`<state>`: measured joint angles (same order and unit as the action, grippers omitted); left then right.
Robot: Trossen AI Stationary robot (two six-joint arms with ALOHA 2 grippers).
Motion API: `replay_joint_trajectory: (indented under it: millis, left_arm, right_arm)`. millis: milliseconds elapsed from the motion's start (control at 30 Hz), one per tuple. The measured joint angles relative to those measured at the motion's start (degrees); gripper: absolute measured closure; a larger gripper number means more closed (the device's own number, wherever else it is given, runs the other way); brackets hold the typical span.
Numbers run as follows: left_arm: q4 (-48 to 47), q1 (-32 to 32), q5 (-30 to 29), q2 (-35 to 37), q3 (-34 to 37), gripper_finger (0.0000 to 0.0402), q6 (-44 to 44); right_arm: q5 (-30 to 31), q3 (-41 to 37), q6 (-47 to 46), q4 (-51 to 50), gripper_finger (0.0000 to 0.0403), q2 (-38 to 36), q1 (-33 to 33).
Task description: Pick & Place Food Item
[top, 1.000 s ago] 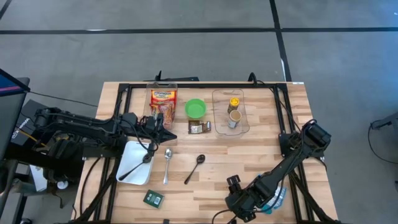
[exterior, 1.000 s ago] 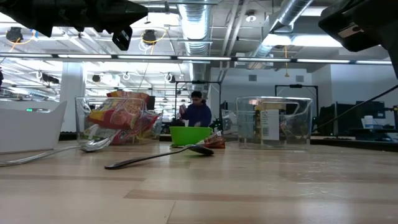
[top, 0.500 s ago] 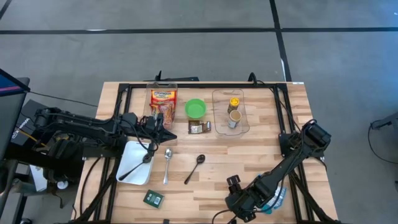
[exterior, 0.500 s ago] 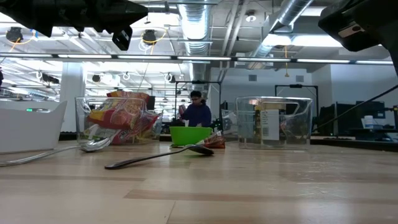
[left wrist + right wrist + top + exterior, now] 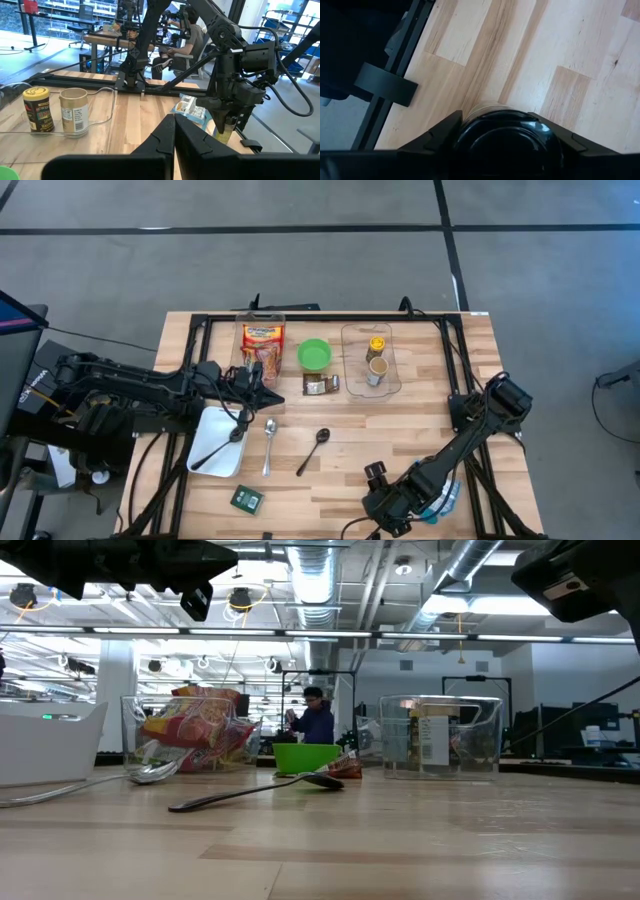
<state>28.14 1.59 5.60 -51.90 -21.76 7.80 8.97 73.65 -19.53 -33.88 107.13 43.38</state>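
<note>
Near edge, right side: right gripper hangs low over the table, pointing down, just beside a pale blue-and-white packet. That packet is probably the food item to be picked, since this arm is parked over it. Whether the gripper grips anything, cannot tell; its own wrist view is mostly bare wood, with a black shape blocking the lower part. Small green packet lies near the left corner, untouched.

Mid table: white tray holding a black spoon; beside it a silver spoon and a second black spoon, both loose on the wood.

Farther: left gripper waits above the tray's far corner, pincer pressed narrow and empty. Past it sit a brown wrapper, a green bowl, a clear bin with a red snack bag, and a second clear bin with two jars. The bins likely serve as sorted stock or drop points.

Beyond the table, a person, small and indistinct.
</note>
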Motion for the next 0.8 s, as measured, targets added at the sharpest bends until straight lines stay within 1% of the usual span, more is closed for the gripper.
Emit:
replay_joint_trajectory:
  millis: [167,333,567,667,800]
  left_arm:
    - [0.0,0.0,0.0,0.0,0.0,0.0401,0.0]
    - [0.0,0.0,0.0,0.0,0.0,0.0401,0.0]
    - [0.0,0.0,0.0,0.0,0.0,0.0401,0.0]
    - [0.0,0.0,0.0,0.0,0.0,0.0401,0.0]
    - [0.0,0.0,0.0,0.0,0.0,0.0401,0.0]
  right_arm:
    - [0.0,2.5,0.0,-1.8,0.0211,0.0,0.0]
    - [0.5,8.5,0.0,-9.8,0.0211,0.0,0.1]
    - [4.1,16.0,0.0,-17.8,0.0203,0.0,0.1]
    - [5.2,17.6,0.0,-19.9,0.0204,0.0,-0.2]
    - [6.3,18.1,0.0,-20.3,0.0210,0.0,-1.1]
